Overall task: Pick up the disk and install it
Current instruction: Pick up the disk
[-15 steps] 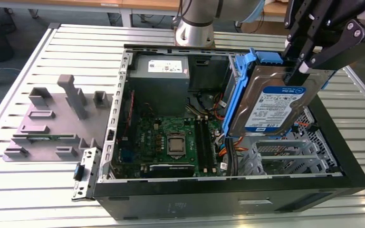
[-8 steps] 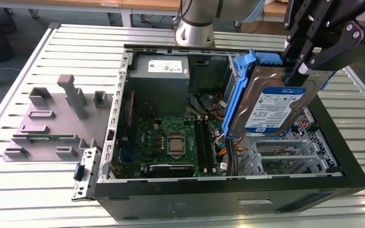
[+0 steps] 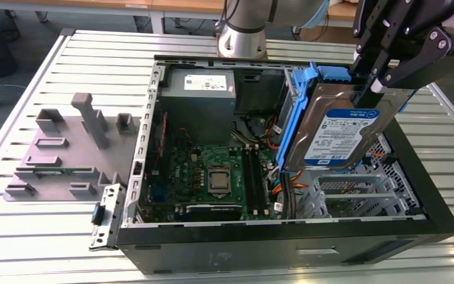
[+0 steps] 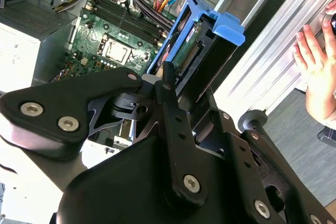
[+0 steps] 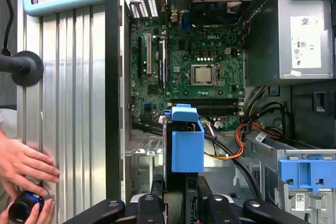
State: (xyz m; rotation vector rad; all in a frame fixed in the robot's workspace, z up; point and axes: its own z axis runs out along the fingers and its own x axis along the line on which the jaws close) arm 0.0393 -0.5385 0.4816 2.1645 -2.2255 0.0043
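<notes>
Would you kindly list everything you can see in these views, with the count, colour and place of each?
disk: one, silver-grey with blue rails, held on edge over the case's drive cage
computer case: one, black, open, on the table
motherboard: one, green, on the case floor
power supply: one, grey, in a case corner
blue bracket: one, blue, in the case's drive bay
fixture block: one, grey, on the table, at the exterior view's left of the case
table: one, silver, slatted
hands: two, by the table's edge
robot arm: one, silver, beyond the case
end effector: one, black, shut on the disk's top
</notes>
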